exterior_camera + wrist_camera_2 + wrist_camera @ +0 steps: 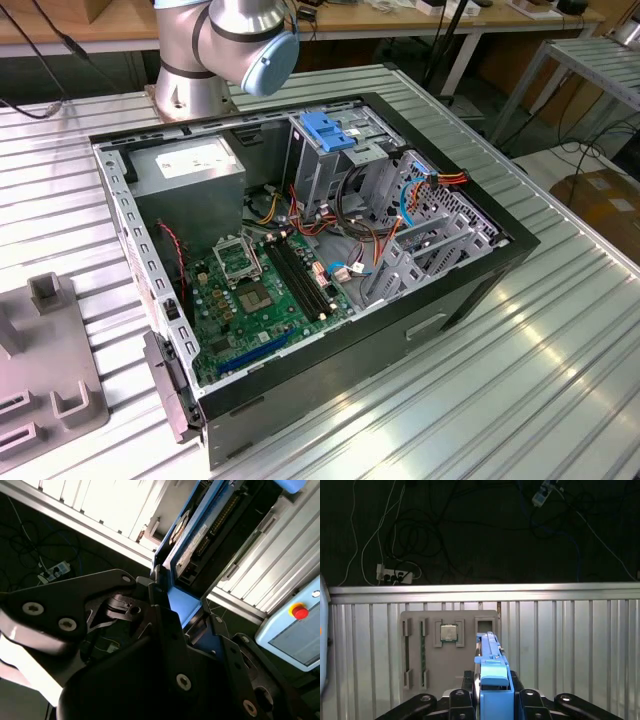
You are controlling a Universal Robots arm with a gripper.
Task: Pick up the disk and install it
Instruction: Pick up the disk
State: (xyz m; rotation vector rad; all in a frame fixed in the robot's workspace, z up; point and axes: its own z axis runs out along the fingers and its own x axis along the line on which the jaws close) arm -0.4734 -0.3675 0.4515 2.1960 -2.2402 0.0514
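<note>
- And the disk (490, 655) is held edge-on in the gripper (492, 700), its blue rail seen facing the camera in the first wrist view.
- The black fingers (162, 605) are clamped onto its two sides, so the disk is firmly pinched, as is also seen in the second wrist view.
- Behind it, the ribbed metal surface (570, 645) is seen, with a grey fixture plate (450, 665) on which a processor chip (448, 632) is seated.
- In the exterior view, the computer case (480, 290) is laid open on the surface, with the blue-topped cage (330, 135) seen inside near the power-supply box (190, 170).
</note>
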